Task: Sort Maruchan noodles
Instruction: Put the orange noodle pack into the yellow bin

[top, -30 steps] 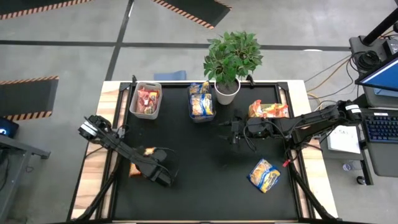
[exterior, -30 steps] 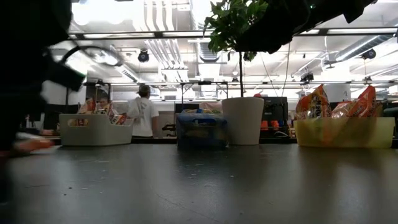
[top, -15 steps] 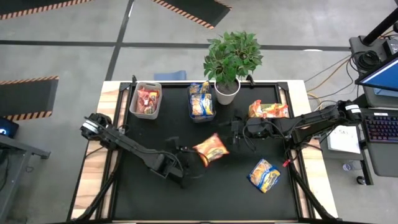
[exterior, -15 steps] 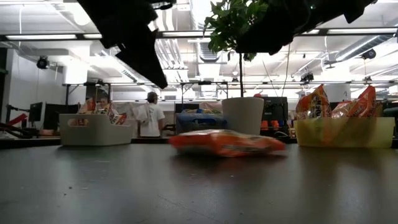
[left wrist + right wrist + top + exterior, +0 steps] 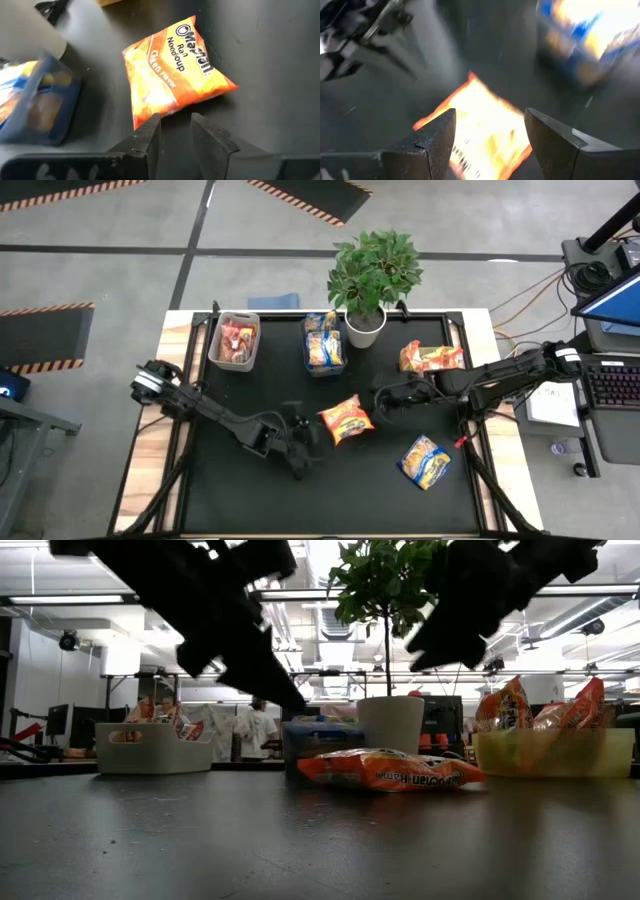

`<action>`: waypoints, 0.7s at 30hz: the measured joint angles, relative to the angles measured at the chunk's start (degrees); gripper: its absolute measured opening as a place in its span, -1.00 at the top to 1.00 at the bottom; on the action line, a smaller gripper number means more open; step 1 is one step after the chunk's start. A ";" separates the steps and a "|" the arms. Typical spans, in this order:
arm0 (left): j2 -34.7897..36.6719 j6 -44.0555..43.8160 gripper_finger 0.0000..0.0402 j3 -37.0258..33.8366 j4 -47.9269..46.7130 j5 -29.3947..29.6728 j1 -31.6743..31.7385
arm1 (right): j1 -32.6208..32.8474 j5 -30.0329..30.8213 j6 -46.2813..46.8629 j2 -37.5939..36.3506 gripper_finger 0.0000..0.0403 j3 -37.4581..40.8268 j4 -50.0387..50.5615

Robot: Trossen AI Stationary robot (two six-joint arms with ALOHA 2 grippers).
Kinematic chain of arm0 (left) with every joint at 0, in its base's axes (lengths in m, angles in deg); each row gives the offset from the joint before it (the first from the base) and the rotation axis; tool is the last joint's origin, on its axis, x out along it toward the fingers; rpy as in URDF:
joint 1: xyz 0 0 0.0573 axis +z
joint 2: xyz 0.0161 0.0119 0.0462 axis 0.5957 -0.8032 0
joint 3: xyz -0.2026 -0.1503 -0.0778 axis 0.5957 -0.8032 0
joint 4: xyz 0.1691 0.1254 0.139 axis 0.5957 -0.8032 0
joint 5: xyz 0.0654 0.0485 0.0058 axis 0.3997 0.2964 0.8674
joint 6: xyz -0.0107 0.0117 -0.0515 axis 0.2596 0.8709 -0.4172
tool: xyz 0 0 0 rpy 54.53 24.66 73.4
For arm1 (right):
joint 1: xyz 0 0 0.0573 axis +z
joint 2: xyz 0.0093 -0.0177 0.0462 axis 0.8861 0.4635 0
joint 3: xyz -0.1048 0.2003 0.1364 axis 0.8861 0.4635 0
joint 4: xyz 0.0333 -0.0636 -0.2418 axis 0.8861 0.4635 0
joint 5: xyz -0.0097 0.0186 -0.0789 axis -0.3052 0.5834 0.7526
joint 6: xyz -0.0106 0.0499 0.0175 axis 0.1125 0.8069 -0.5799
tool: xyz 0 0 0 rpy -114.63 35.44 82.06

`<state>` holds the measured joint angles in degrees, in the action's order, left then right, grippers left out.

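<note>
An orange Maruchan noodles packet (image 5: pixel 346 420) (image 5: pixel 172 75) (image 5: pixel 385 768) lies flat on the black mat (image 5: pixel 330 500) in the middle of the table. My left gripper (image 5: pixel 318 436) (image 5: pixel 175 127) hovers just off the packet's near-left side, slanting down, open a little, with nothing between its fingers. My right gripper (image 5: pixel 383 408) (image 5: pixel 490 127) hangs open above the packet's right side and touches nothing. A blue-and-yellow packet (image 5: pixel 425 460) lies flat near the right front of the mat.
Along the far edge stand a grey bin (image 5: pixel 235 340) with red packets, a blue bin (image 5: pixel 323 345) with blue-and-yellow packets and a bin at the right (image 5: pixel 432 358) with orange packets. A potted plant (image 5: pixel 365 280) stands between the last two. A person stands in the room behind (image 5: pixel 262 730).
My left gripper has swung from the table's left side toward the middle, rolling and tipping as it went, and has let go of the orange packet. The packet has come to rest flat in the middle of the mat. My right gripper has tipped down toward it.
</note>
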<state>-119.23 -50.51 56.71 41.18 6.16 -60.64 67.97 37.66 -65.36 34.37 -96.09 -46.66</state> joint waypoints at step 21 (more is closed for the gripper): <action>-7.37 12.91 0.79 -11.46 41.94 -19.25 9.87 | 0.00 -8.95 30.10 0.22 -0.11 7.17 5.75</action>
<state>-126.60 -37.60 45.25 83.12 -13.09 -50.77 67.97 28.70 -35.26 34.59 -88.92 -40.90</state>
